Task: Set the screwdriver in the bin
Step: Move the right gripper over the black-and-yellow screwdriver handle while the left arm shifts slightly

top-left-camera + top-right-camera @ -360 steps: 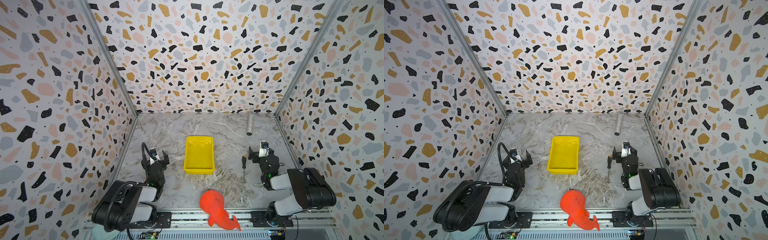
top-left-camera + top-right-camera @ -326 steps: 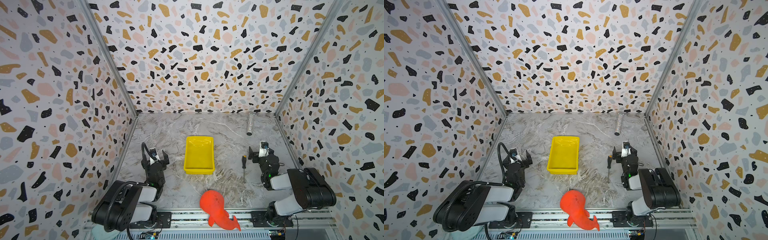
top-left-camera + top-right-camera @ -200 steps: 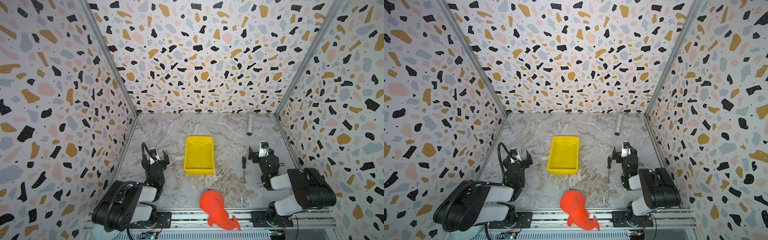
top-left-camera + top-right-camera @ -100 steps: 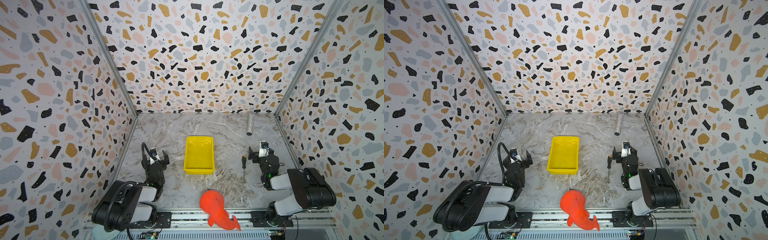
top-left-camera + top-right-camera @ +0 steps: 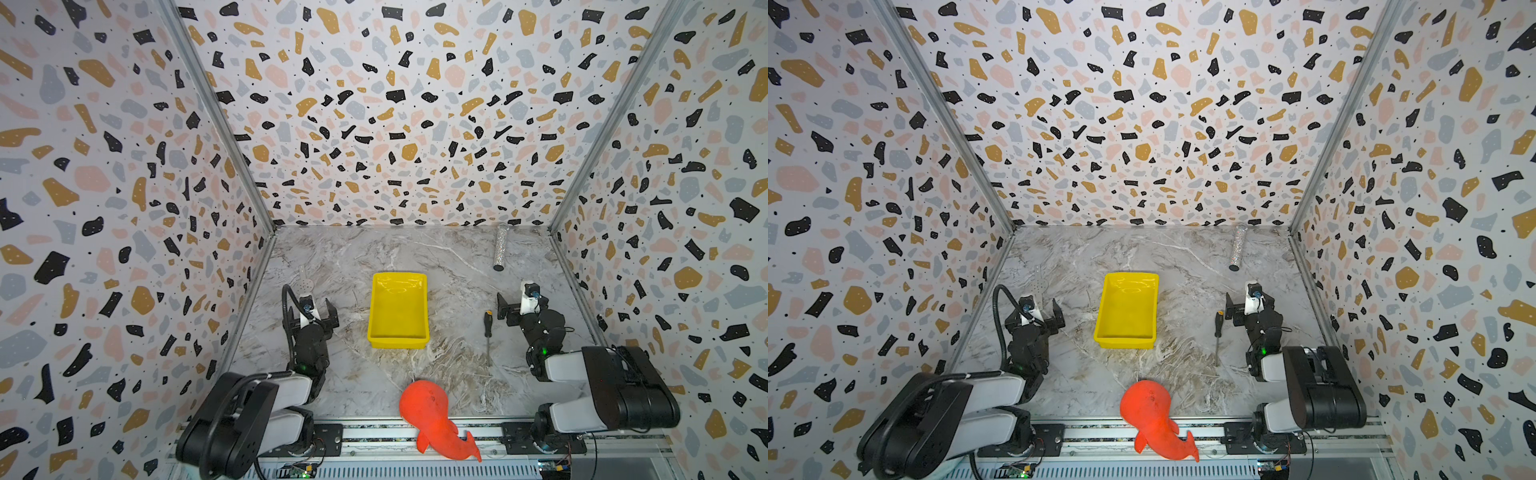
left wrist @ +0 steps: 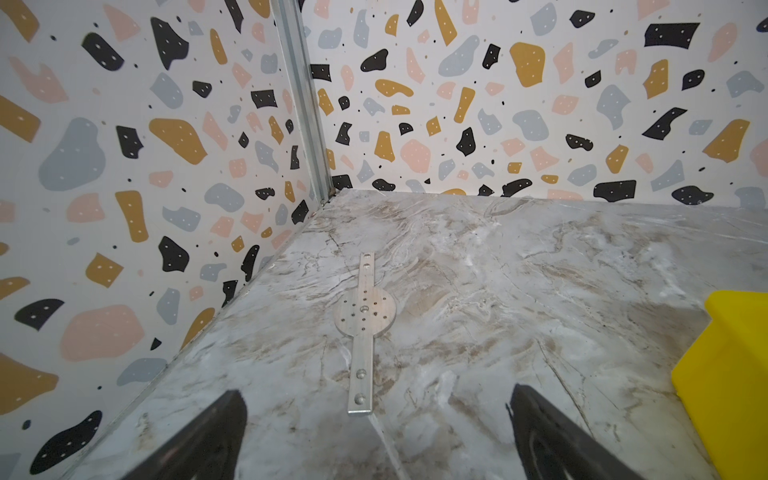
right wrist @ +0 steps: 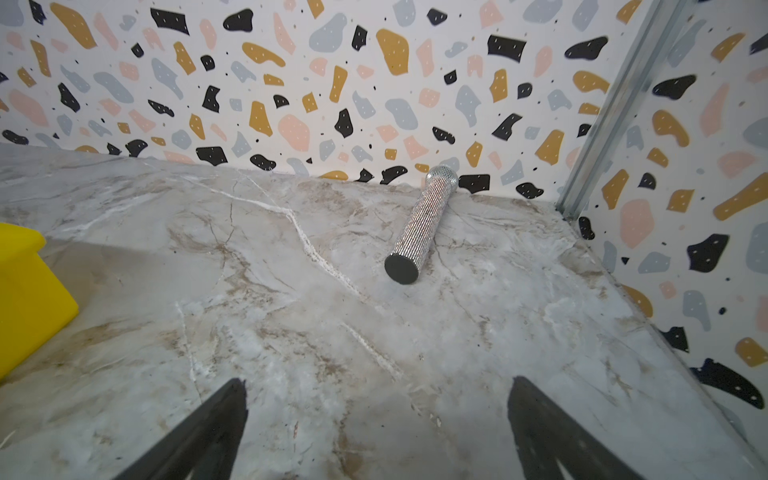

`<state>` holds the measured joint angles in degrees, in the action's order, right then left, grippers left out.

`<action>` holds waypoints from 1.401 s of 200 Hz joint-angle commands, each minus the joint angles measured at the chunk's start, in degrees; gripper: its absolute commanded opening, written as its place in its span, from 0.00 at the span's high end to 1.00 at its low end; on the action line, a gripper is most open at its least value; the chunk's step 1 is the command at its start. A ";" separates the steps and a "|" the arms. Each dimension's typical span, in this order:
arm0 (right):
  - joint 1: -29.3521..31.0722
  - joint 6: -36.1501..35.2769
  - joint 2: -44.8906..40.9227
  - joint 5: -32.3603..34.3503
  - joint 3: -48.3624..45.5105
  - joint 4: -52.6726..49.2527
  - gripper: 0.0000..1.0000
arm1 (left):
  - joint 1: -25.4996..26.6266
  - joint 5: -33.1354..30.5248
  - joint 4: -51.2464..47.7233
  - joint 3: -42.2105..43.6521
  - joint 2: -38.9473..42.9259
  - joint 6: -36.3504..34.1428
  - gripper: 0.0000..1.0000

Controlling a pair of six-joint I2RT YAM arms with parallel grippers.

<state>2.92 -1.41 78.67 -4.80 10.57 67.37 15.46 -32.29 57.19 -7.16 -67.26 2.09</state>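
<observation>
A: Where do we stand with the right gripper (image 7: 376, 392)?

B: We see its two dark fingers (image 7: 208, 436) spread wide, with only the bare marble tabletop (image 7: 332, 332) between them. It sits low at the right side of the table, pointing toward the far wall (image 7: 374, 83).

A: And the screwdriver (image 5: 488, 337)?

B: We find it in both top views, lying flat on the marble just left of that gripper. It is close to the gripper's left finger but not touching it. The black handle with its orange butt is at the far end, and the thin shaft runs toward the near edge. It lies between the gripper and the bin (image 5: 397, 342), apart from both.

A: How do we describe the bin?

B: Bright yellow, in the middle of the table, with its long sides running near to far.

A: And the left gripper (image 6: 374, 397)?

B: We see its fingers wide apart too, gripping nothing, at the left side of the table. Just beyond it, toward the far left corner, a flat metal plate (image 6: 365, 316) with a round drilled middle lies on the marble.

A: What else do we note?

B: A glittery silver cylinder (image 7: 424, 224) with a black end lies at the far right by the far wall. An orange whale toy (image 5: 428, 409) rests at the near edge, its tail over the rail (image 5: 365, 434).
</observation>
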 commanded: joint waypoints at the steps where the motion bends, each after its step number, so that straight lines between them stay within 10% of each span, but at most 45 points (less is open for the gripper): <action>1: 2.57 0.87 -8.36 4.78 1.12 -9.57 0.01 | 3.84 -5.72 -18.41 -10.43 9.08 0.07 0.00; 42: 8.17 12.18 -27.46 7.12 16.30 -50.30 0.01 | 8.57 -9.76 -45.54 -22.19 24.35 12.02 0.00; 67: 7.43 44.75 -32.58 15.23 14.97 -70.63 0.01 | 8.48 -9.04 -58.71 -22.80 30.12 29.76 0.00; 83: 2.01 38.78 -35.43 -0.01 11.65 -70.27 0.01 | 8.48 1.16 -63.20 -21.14 31.44 32.72 0.00; 154: 6.49 37.12 -51.27 6.11 9.58 -83.32 0.01 | 8.52 -3.70 -78.30 -19.97 35.34 43.50 0.00; 280: 19.46 44.81 -23.12 19.74 27.24 -93.49 0.01 | 8.49 -5.50 -65.11 -10.93 21.76 40.44 0.02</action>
<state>18.79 40.25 52.51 9.87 33.47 -21.08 23.83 -37.58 -12.53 -17.47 -40.69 46.61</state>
